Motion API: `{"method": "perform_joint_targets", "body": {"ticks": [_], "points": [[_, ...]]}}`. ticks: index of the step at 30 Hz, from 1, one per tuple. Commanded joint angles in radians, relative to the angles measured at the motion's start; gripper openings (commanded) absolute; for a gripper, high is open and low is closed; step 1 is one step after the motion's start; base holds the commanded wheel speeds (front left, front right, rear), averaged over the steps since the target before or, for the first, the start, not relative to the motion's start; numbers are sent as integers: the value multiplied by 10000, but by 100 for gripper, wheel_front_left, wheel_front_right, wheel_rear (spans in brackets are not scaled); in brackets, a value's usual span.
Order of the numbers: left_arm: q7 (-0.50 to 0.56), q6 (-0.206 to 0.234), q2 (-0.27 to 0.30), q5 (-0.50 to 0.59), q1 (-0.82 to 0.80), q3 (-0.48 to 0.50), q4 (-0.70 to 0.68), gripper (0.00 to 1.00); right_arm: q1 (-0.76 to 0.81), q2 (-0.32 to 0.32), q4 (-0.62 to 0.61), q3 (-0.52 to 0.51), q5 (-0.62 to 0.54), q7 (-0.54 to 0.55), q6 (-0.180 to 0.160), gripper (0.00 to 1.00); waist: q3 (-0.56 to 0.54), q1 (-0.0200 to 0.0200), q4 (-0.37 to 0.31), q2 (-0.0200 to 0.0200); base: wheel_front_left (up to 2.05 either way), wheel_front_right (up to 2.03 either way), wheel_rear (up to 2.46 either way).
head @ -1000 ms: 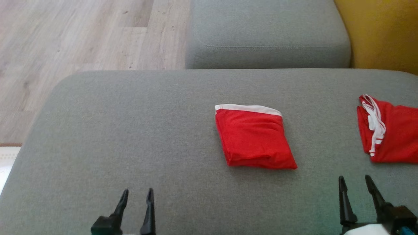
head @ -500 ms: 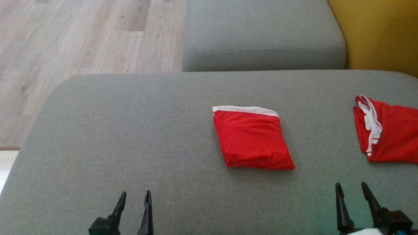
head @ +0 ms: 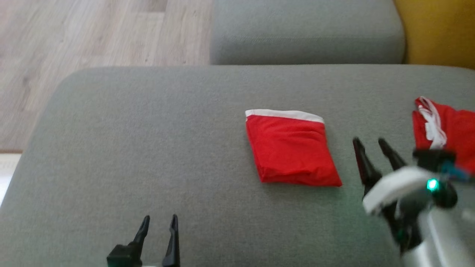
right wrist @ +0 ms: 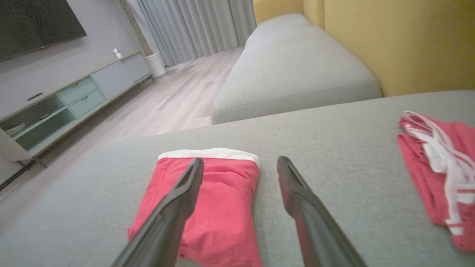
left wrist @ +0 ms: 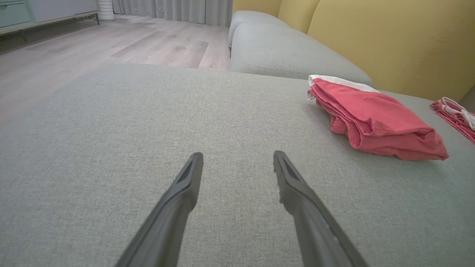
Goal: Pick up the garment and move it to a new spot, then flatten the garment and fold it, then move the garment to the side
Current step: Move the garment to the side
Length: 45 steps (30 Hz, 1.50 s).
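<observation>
Two red garments, two grippers, two grey cushions.

Folded garment [head: 293,150]: red with a white band on its far edge. Lies flat near the middle of the near cushion [head: 148,148]. Second red garment [head: 454,126]: white trim and cords, well to the right of the folded garment on the same cushion.

Right gripper [head: 369,141]: just right of the folded garment, fingers spread wide, grasping nothing, a strip of bare cushion between it and the cloth in the head view. Left gripper [head: 160,217]: well left of the folded garment and nearer the robot, fingers parted, empty, over bare fabric.

Second red garment cut off by the picture's right edge and partly covered by the right wrist. Right arm blurred, with a pale wrist and a green light. Height of either gripper above the cushion hard to judge. Left gripper's base cut off at the bottom edge.

Near cushion of plain grey weave, broad and smooth. Far cushion [head: 304,33] straight beyond the folded garment. Yellow backrest [head: 441,29] beyond and to its right. Pale wood floor [head: 92,33] beyond and to its left. Further off past the floor in the right wrist view: a long low cabinet [right wrist: 74,100], grey curtains [right wrist: 200,26] and a dark screen [right wrist: 33,26] on the wall.
</observation>
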Motion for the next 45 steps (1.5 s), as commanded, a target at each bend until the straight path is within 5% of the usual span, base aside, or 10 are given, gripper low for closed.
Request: {"method": "perform_joint_targets", "body": {"ticks": [1, 8, 19, 20, 21, 22, 31, 45], "points": [[-80, 7, -76, 2, -558, 178, -293, 100, -840, -243, -269, 186, 426, 805, 67, 100, 204, 0, 206, 0, 0, 0, 0], [-80, 63, -76, -203, -1032, -266, -220, 100, -2566, -301, 980, -521, 898, 3834, 67, 100, 954, 0, 1021, 0, 0, 0, 0], [-80, 283, -76, -349, -1398, -706, -235, 100, -4183, 104, 4232, -2437, 970, 4820, 67, 100, 1571, 0, 1676, 0, 0, 0, 0], [-80, 299, -76, -352, -1399, -698, -241, 100, -4277, 119, 4372, -2402, 1228, 4924, 67, 91, 1589, 0, 1597, 0, 0, 0, 0], [-80, 307, -76, -350, -1405, -687, -245, 100, -4358, 129, 4469, -2406, 1465, 4921, 67, 23, 1595, 0, 1485, 0, 0, 0, 0], [-80, 314, -76, -346, -1406, -666, -255, 100, -4436, 134, 4547, -2346, 1692, 4911, 67, 0, 1601, 0, 1337, 0, 0, 0, 0], [-80, 222, -76, -168, -1622, -463, -386, 100, -5287, -414, 4085, -1679, 2112, 4240, 67, 0, 1848, 0, -835, 0, 0, 0, 0], [-80, -88, -76, 178, -2057, -691, -346, 100, -6860, -2887, 3984, -2329, 655, 3746, 67, 0, 2729, 0, -1490, 0, 0, 0, 0]]}}
